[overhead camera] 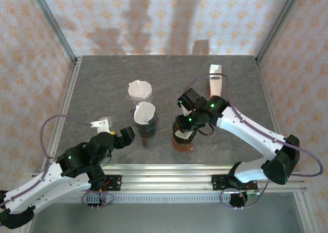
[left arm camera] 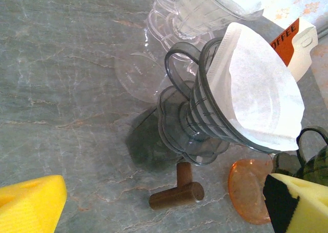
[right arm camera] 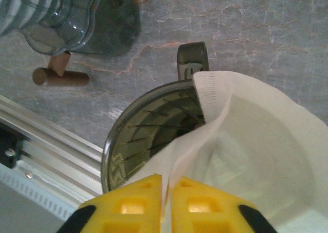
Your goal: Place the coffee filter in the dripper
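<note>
My right gripper (right arm camera: 165, 202) is shut on the edge of a white paper coffee filter (right arm camera: 256, 135). The filter hangs partly inside a dark smoky dripper (right arm camera: 146, 135), its open cone leaning against the right side of the rim. In the top view this dripper (overhead camera: 182, 139) stands on an orange saucer near the table's front, under the right gripper (overhead camera: 187, 124). My left gripper (left arm camera: 164, 207) is open and holds nothing. It hovers well above the table, facing a grey dripper (left arm camera: 197, 115) that has its own filter (left arm camera: 261, 94) seated in it.
A clear dripper (overhead camera: 139, 91) with a filter stands behind the grey one (overhead camera: 145, 119). A brown T-shaped wooden handle sticks out from the glass pot under the grey dripper, next to the orange saucer (left arm camera: 248, 187). A filter packet (overhead camera: 215, 82) lies at the back right. The rail (right arm camera: 46, 141) runs along the front edge.
</note>
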